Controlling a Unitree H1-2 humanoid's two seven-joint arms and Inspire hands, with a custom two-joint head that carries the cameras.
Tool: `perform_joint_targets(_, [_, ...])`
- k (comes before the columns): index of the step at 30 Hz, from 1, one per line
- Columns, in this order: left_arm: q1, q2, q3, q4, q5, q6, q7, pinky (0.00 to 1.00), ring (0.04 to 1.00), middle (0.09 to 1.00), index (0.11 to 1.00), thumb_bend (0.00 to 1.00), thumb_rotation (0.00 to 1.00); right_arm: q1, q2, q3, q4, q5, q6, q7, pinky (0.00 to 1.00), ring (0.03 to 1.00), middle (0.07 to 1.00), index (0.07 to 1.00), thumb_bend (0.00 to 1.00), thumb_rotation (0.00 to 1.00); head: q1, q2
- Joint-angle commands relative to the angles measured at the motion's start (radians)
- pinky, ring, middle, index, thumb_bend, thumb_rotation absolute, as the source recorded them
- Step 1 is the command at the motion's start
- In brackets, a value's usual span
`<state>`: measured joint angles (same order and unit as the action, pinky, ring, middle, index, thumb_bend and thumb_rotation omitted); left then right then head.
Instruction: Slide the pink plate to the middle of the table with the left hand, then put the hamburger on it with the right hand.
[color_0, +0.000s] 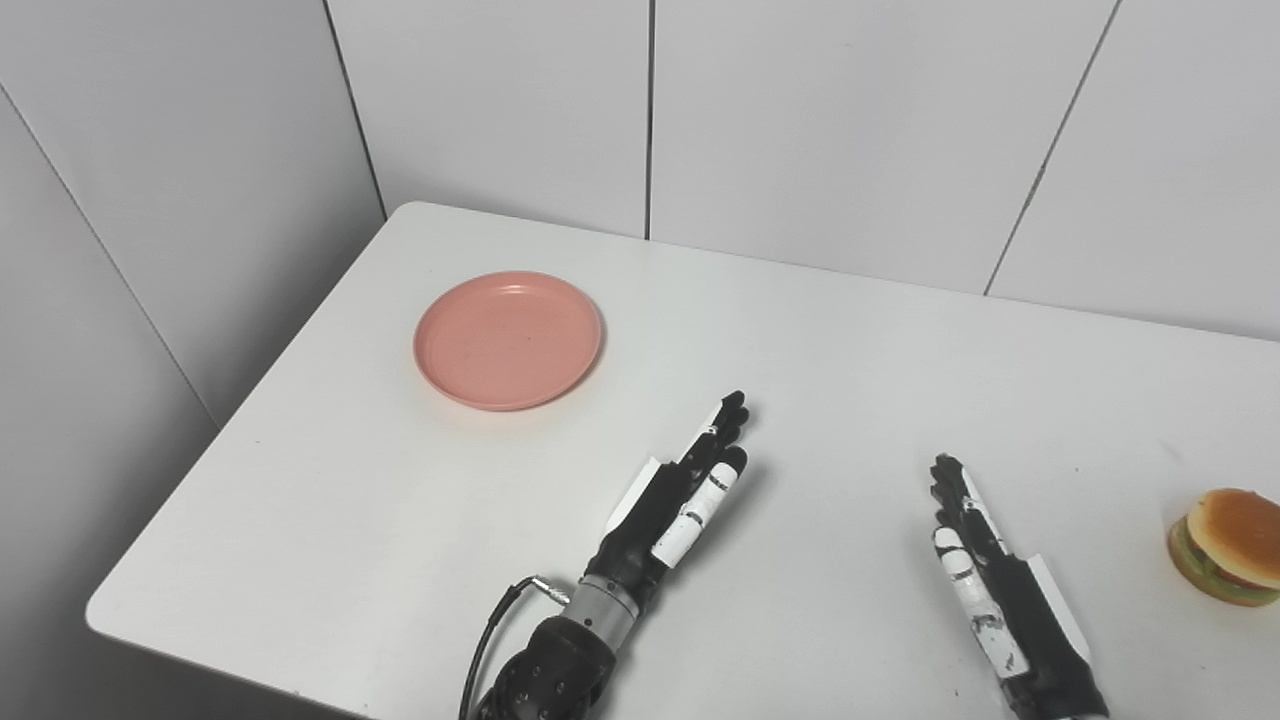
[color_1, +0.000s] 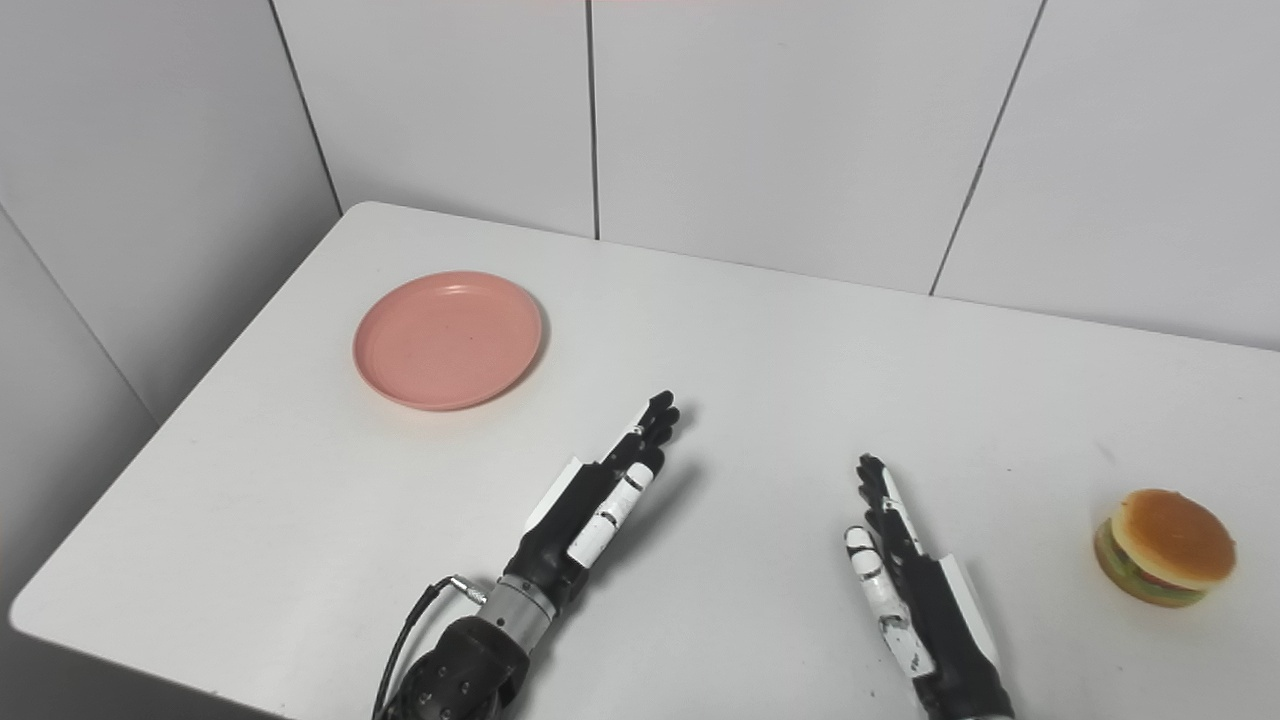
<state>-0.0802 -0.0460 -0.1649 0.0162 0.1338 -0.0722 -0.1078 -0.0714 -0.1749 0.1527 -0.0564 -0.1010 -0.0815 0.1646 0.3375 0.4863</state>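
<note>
We are observing the pink plate (color_0: 508, 340) lying empty toward the far left of the table (color_0: 820, 360), well apart from both hands. The hamburger (color_0: 1228, 546) is sitting near the right edge. Our left hand (color_0: 680, 500) and right hand (color_0: 985, 570) are resting extended, fingers straight, holding nothing. We are judging the plate light, rigid and likely to slide easily; we are recommending pressing its rim. The hamburger is looking soft and layered, so we are advising a gentle grasp around its sides.
</note>
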Motion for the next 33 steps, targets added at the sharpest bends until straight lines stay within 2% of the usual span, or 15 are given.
perform_joint_targets(1, [0.067,-0.007,-0.013,0.064,-0.014,0.021,-0.001,1.00,1.000,1.000,1.000,0.44,1.00,0.014,-0.007,-0.005,-0.011,0.002,-0.003,0.006,1.00,1.000,1.000,1.000,0.03,1.00,0.000,0.004])
perform_joint_targets(7, [0.063,0.008,-0.006,0.041,-0.029,0.036,-0.017,0.99,1.000,1.000,1.000,0.43,1.00,0.011,0.002,0.003,-0.022,-0.018,0.008,0.001,1.00,1.000,1.000,1.000,0.04,1.00,-0.003,0.012])
perform_joint_targets(13, [0.038,0.031,0.002,-0.012,-0.070,0.092,-0.047,0.99,1.000,1.000,1.000,0.39,1.00,0.008,0.015,0.004,-0.033,-0.040,0.030,-0.006,1.00,1.000,1.000,1.000,0.07,1.00,-0.003,0.013])
perform_joint_targets(18, [0.007,0.051,0.011,-0.050,-0.086,0.104,-0.051,0.99,0.998,1.000,1.000,0.42,1.00,0.007,0.024,0.003,-0.034,-0.053,0.037,-0.010,1.00,1.000,1.000,1.000,0.09,1.00,-0.002,0.011])
perform_joint_targets(22, [-0.029,0.061,0.032,-0.087,-0.131,0.113,-0.068,1.00,1.000,1.000,1.000,0.45,1.00,0.004,0.028,0.002,-0.025,-0.056,0.029,-0.012,1.00,1.000,1.000,1.000,0.07,1.00,-0.002,0.011])
perform_joint_targets(28, [-0.085,0.085,0.063,-0.162,-0.175,0.190,-0.079,1.00,1.000,1.000,1.000,0.48,1.00,0.002,0.031,0.002,-0.026,-0.064,0.031,-0.015,1.00,1.000,0.995,0.998,0.09,1.00,-0.001,0.013])
perform_joint_targets(33, [-0.125,0.108,0.090,-0.214,-0.175,0.223,-0.074,0.98,0.985,1.000,1.000,0.49,1.00,0.000,0.032,0.002,-0.019,-0.057,0.022,-0.010,1.00,1.000,0.999,1.000,0.08,1.00,0.004,0.019])
